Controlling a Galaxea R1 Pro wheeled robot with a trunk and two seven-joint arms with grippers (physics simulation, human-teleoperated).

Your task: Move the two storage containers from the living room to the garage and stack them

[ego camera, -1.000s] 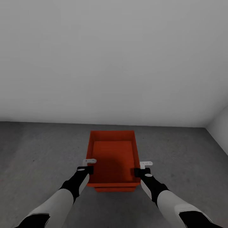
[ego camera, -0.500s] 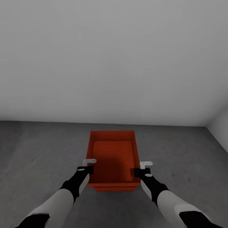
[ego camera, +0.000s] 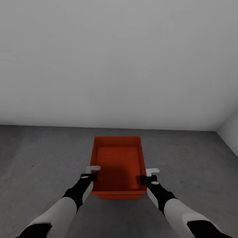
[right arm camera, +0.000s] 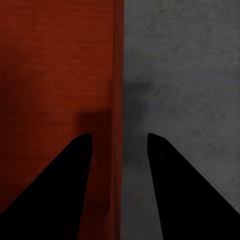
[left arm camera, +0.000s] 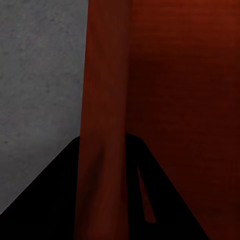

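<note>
One orange-red storage container sits on the dark grey garage floor (ego camera: 39, 158), with another held above it. The upper container (ego camera: 117, 165) is held over the lower one, of which only the front strip (ego camera: 120, 197) peeks out. My left gripper (ego camera: 93, 173) is clamped on the upper container's left wall (left arm camera: 105, 100), with dark fingers tight against both sides. My right gripper (ego camera: 148, 175) straddles the right wall (right arm camera: 118, 75). Its fingers stand apart with a gap on each side, so it is open.
A plain white-grey wall (ego camera: 119, 66) rises just behind the containers. A second wall (ego camera: 231, 132) meets it in a corner at the right. Bare concrete stretches to the left and right of the containers.
The lower container's front strip has shifted very slightly in view. Both arms have held still.
</note>
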